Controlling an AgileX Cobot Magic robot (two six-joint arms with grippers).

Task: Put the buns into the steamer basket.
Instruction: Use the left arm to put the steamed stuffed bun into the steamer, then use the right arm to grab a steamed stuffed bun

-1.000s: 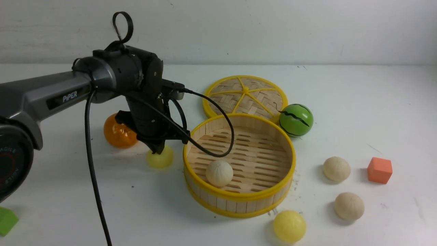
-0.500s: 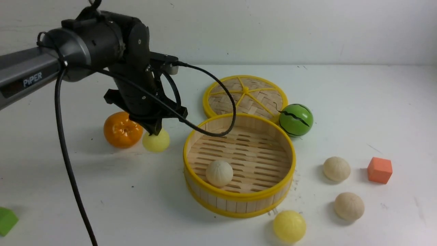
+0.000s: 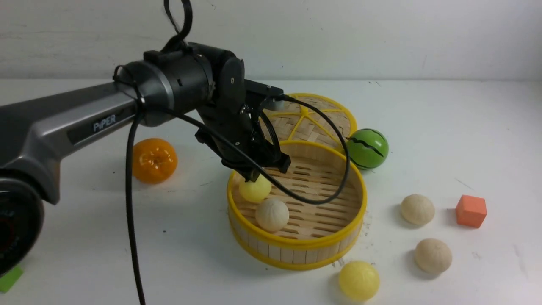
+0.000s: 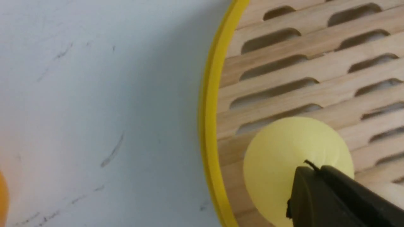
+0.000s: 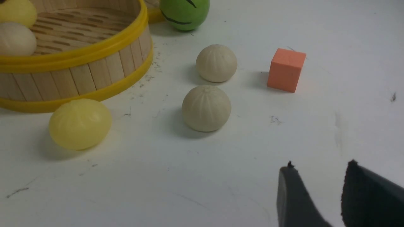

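The round shallow bamboo steamer basket with yellow rims and a slatted wooden floor (image 3: 296, 245) (image 4: 208, 110) (image 5: 79, 78) stands on the white bench (image 3: 444, 127). The left arm's fingers (image 3: 253, 174) (image 4: 328, 195) are pressed together on the top of a small pale yellow bun (image 3: 255, 189) (image 4: 284, 151) (image 5: 17, 12), holding it just inside the basket's left rim; whether it touches the slats cannot be told. Right beside it, on the basket's floor, lies a cream pleated bun (image 3: 272, 214) (image 5: 15, 39).

Three buns lie outside the basket: a second pale yellow bun (image 3: 358, 280) (image 5: 79, 123) just off its front right wall, and to its right the rear cream bun (image 3: 417, 209) (image 5: 216, 63) and the front cream bun (image 3: 432, 255) (image 5: 206, 108).

The right arm's fingers (image 5: 293, 195) stand spread with nothing between them, above bare bench well to the basket's right.

Behind the basket lies a flat woven lid with yellow spokes (image 3: 313, 123), with a green striped ball (image 3: 367, 148) (image 5: 184, 12) at the basket's rear right. A glossy orange fruit (image 3: 154, 160) sits to the basket's left, and an orange cube (image 3: 471, 211) (image 5: 286, 70) lies farther right than the cream buns.
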